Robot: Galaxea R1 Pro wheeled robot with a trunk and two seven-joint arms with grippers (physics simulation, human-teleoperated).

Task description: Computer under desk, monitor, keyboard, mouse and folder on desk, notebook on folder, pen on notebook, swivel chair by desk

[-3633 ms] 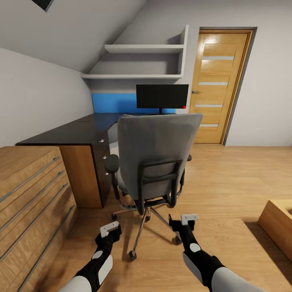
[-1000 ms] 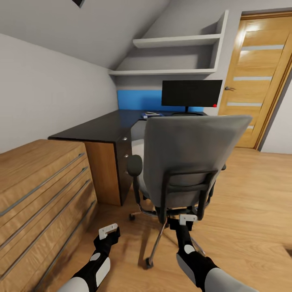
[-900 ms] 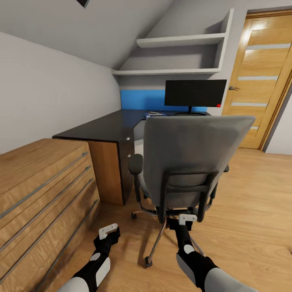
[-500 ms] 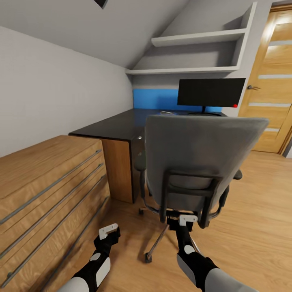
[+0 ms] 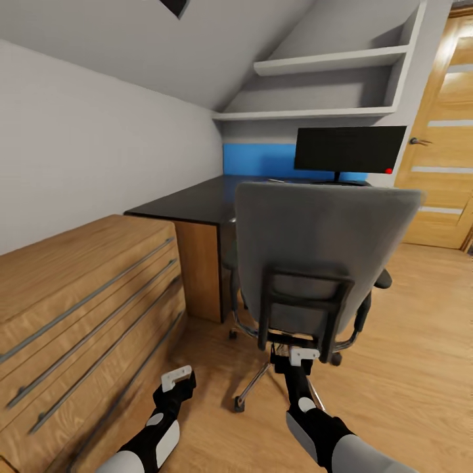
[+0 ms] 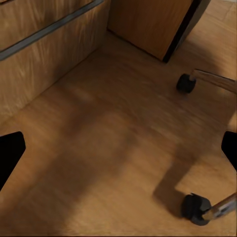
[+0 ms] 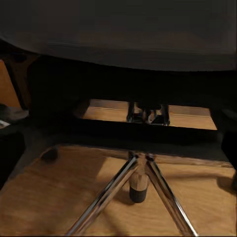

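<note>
Swivel chair (image 5: pixel 315 263): grey back toward camera, on wood floor (image 5: pixel 407 368) at the counter's (image 5: pixel 190 200) front edge; monitor (image 5: pixel 348 149) at counter's rear edge. Left gripper (image 5: pixel 177 380): fingers spread, over floor. Right gripper (image 5: pixel 303 356): at chair's base, finger state cannot be told

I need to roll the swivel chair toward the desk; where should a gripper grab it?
Probably the dark frame bar behind the backrest of the swivel chair, approached from the rear. The back faces the robot, the bar stands proud of the grey panel, and the right gripper already sits just below it.
</note>
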